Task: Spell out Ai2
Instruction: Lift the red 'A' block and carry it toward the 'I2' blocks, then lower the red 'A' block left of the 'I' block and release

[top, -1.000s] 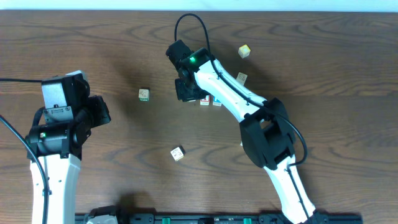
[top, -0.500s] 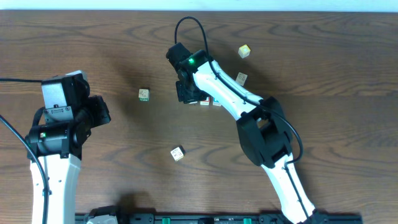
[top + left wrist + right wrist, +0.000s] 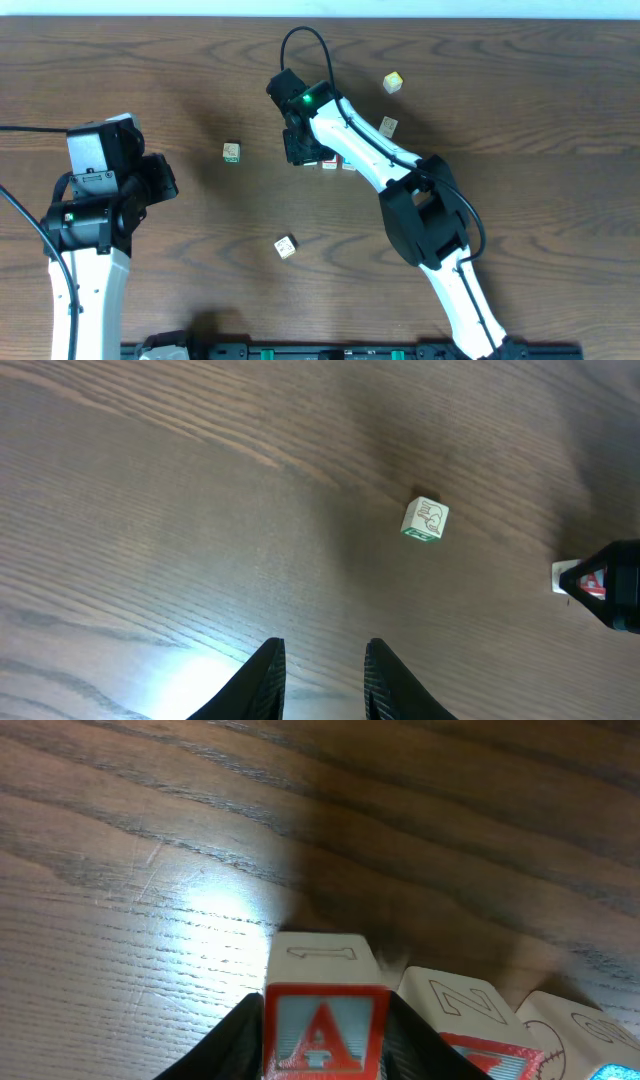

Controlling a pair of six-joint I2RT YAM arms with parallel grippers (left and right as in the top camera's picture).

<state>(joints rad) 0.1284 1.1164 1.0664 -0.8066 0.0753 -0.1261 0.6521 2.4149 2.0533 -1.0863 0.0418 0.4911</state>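
Step in hand, as judged: the A block (image 3: 325,1025) is being set down at the left end of the row. It stands on the worktop (image 3: 180,60) at mid-width, in the half toward the far edge, between the jaws of the right end effector (image 3: 300,150). The jaws sit close against both its sides; whether they are pressing or letting go cannot be told. Just beside it a second block (image 3: 465,1030) and then a third block (image 3: 575,1032) are lined up, their front faces cropped and not readable.

Next move, as judged: the jaws should be widened and raised straight up so that the row is not nudged.

The left end effector (image 3: 323,648) is held narrow and empty near the left edge.

Count:
- Three cubes are in the row.
- Four are loose: green-trimmed cube (image 3: 231,151), front cube (image 3: 286,246), yellow-green cube (image 3: 393,82), pale far cube (image 3: 388,126).
- That gives seven in all.
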